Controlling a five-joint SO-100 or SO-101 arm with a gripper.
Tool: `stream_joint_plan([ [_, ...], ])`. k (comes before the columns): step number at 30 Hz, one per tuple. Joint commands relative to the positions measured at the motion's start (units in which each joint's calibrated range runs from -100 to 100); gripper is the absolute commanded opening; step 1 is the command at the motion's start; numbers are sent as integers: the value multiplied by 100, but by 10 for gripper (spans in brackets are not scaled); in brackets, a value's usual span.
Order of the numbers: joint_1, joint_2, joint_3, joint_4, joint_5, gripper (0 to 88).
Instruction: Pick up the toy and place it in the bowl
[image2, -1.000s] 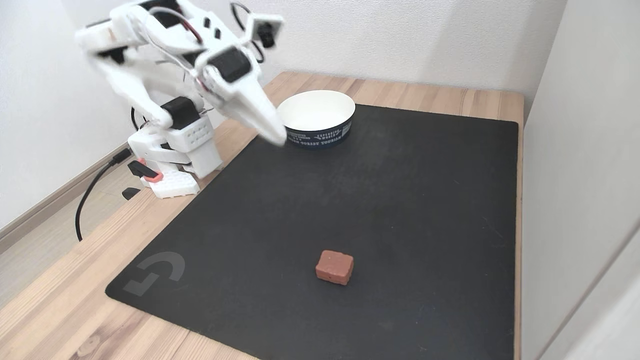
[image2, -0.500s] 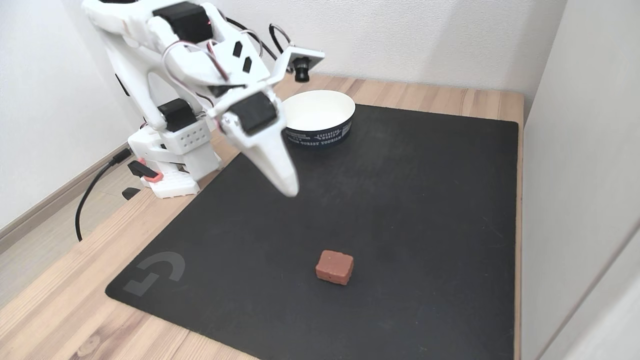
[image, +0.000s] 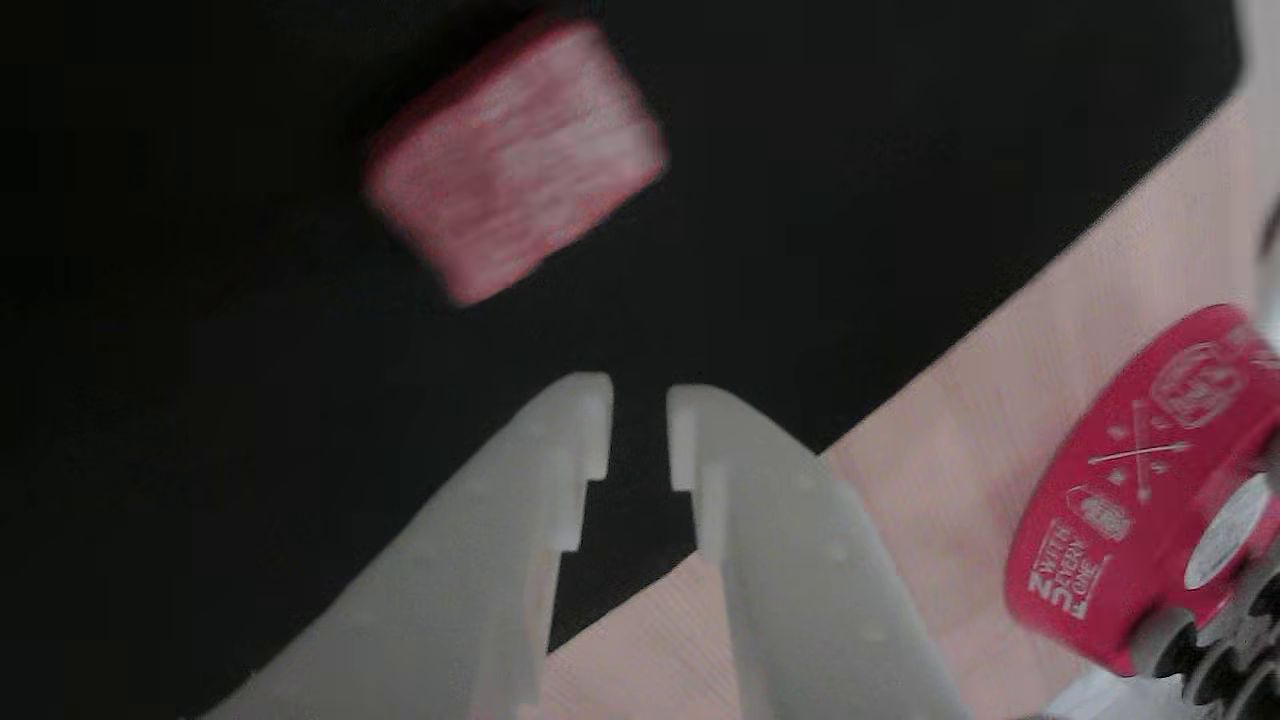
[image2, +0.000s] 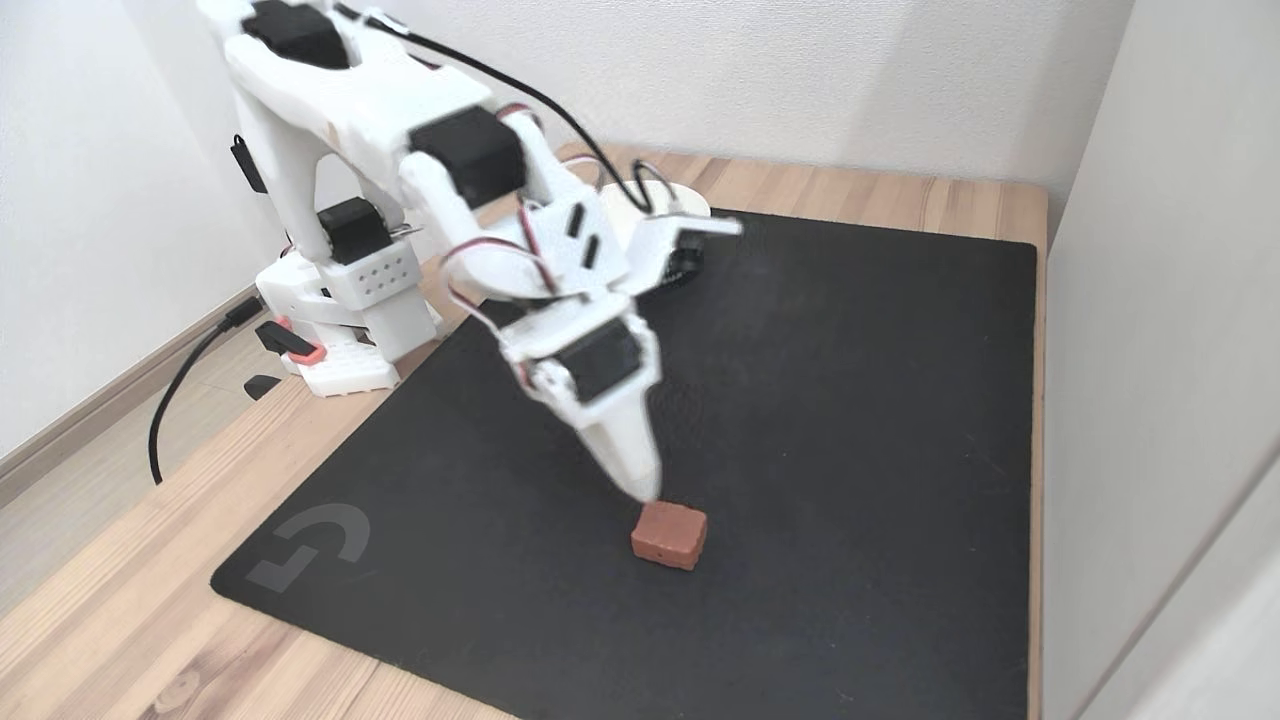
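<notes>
Toy (image2: 669, 534) lies on the black mat (image2: 850, 400) just near of the gripper (image2: 645, 490) tip — gripper slightly spread w/ a narrow gap, holding nothing.

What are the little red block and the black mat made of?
The red block looks like hard plastic or resin: matte, rounded corners, with a rough whitish-mottled top. Hard to say for sure. The black mat looks like soft cloth-topped rubber: flat, dull, no shine, with a printed grey logo.
</notes>
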Motion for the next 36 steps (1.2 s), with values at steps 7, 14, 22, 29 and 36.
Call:
stream_joint_plan([
  [7,-99,539,-678,-5,17,22],
  [14,-99,539,-687,-5,6,23],
  [22,-107,456,-687,155,-20,23],
  [29,-157,531,-1427,731,11,23],
  [36,-199,564,-1904,1138,11,23],
])
